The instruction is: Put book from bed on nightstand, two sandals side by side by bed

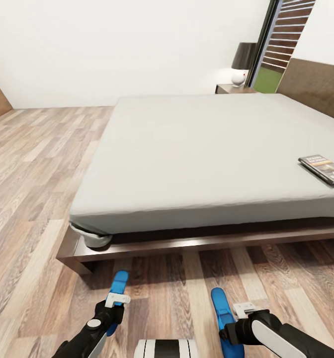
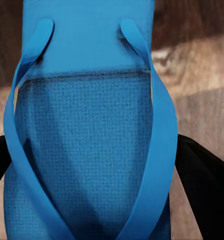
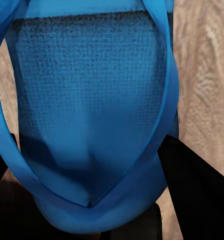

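Each tool pinches a blue sandal: left tool [image 1: 113, 309] on the left sandal [image 1: 118, 293], right tool [image 1: 231, 325] on the right sandal [image 1: 221, 311], before the bed [image 1: 197, 149].

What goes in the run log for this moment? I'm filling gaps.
left gripper: holds sandal | right gripper: holds second sandal | book: on bed

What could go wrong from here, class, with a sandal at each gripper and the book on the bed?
1. The left sandal and right sandal sit well apart, so set straight down they may not end side by side.
2. The book lies off to the right by the bed's near edge, a reach that may need a move round.
3. The far nightstand already bears a lamp, which could be knocked.
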You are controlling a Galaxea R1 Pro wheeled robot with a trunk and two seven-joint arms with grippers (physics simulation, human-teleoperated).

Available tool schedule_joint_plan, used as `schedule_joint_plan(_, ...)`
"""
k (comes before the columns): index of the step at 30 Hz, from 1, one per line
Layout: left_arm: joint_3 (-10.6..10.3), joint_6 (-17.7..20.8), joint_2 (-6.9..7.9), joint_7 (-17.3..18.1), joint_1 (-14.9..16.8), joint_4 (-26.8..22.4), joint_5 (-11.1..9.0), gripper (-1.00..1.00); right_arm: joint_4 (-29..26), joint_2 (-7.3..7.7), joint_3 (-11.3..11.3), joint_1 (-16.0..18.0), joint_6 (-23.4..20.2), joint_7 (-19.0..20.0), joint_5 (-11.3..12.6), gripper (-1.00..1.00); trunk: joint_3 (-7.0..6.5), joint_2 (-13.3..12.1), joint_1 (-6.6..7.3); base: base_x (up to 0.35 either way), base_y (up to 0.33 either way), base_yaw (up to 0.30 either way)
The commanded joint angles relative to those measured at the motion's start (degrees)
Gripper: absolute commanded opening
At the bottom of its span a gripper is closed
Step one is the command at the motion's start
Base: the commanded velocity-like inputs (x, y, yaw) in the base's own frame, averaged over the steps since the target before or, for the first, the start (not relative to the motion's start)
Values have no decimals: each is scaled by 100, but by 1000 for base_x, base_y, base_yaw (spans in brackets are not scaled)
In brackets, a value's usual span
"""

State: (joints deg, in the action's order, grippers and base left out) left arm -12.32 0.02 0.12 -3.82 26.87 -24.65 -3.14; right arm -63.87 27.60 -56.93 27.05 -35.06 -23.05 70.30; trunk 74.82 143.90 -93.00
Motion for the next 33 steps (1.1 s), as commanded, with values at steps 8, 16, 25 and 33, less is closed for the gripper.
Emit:
schedule_joint_plan(8, -42, 7, 5, -40, 3, 9, -37, -100, -11, 10, -18, 10, 7, -68, 63, -100, 4, 2, 1, 0, 20, 0)
schedule_joint_plan(16, -42, 23, 5, -40, 3, 13, -44, -100, -11, 10, 307, 11, -318, -68, 36, -100, 4, 2, 1, 0, 1, 0)
schedule_joint_plan(25, -32, 82, -2, -58, 51, 7, -79, -100, -13, -10, 521, 14, -367, -68, 28, -100, 4, 2, 1, 0, 0, 0)
schedule_joint_plan(33, 218, 609, -12, -58, 387, 65, -96, -100, -11, -54, 549, 29, -612, -68, 44, -100, 4, 2, 1, 0, 0, 0)
